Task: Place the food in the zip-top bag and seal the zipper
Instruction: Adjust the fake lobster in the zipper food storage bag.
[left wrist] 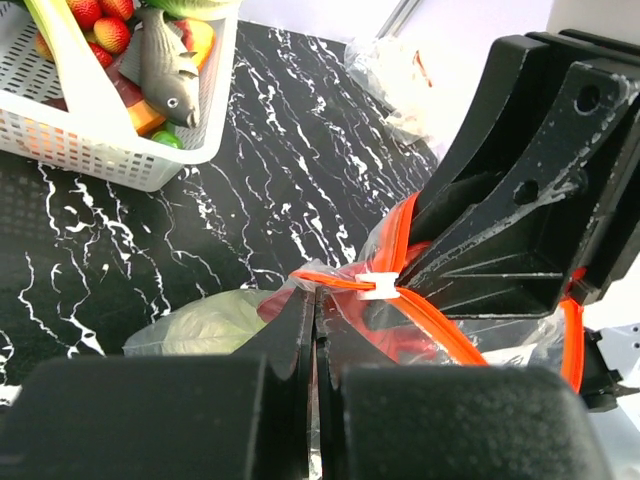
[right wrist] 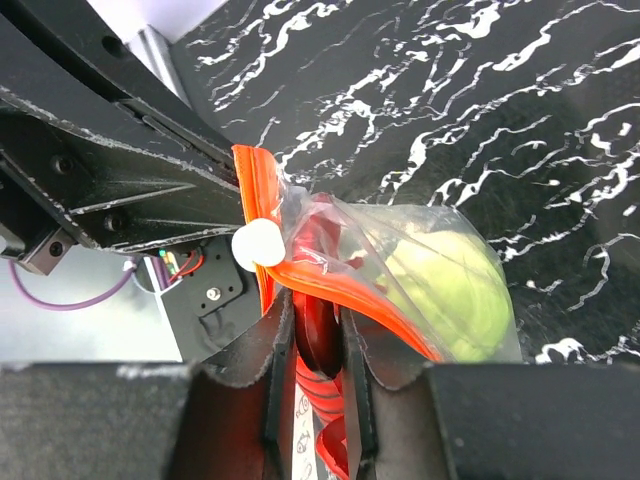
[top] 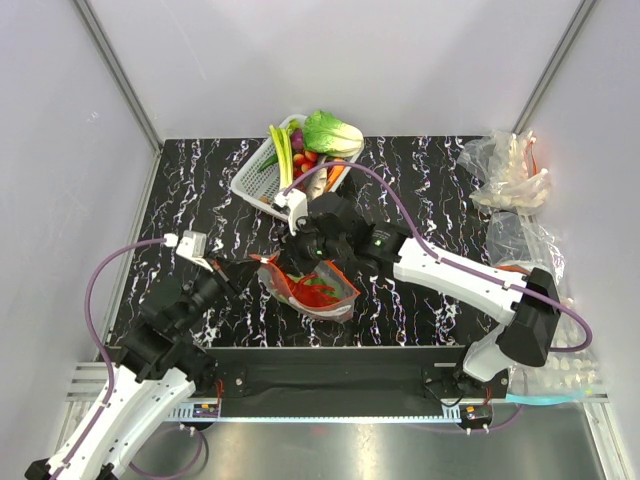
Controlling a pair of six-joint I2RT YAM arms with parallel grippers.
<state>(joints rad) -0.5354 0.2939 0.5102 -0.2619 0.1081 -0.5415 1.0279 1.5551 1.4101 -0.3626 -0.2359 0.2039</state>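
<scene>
Black right gripper (right wrist: pixel 318 315) is up high, seemingly pinching zipper (right wrist: pixel 254 195).

Around the zip-top bag (top: pixel 325 295) the room is narrow. The left tool (left wrist: pixel 315 305) is pinched on its left corner, and the right tool (right wrist: pixel 318 330) clamps the zipper (right wrist: pixel 258 190) from behind, with its arm crossing to the right of the bag. Behind the bag a white basket (top: pixel 250 185) blocks the way. Far right of the bag lies a plastic heap (top: pixel 505 175), and between them the counter (top: pixel 430 190) is open.
</scene>
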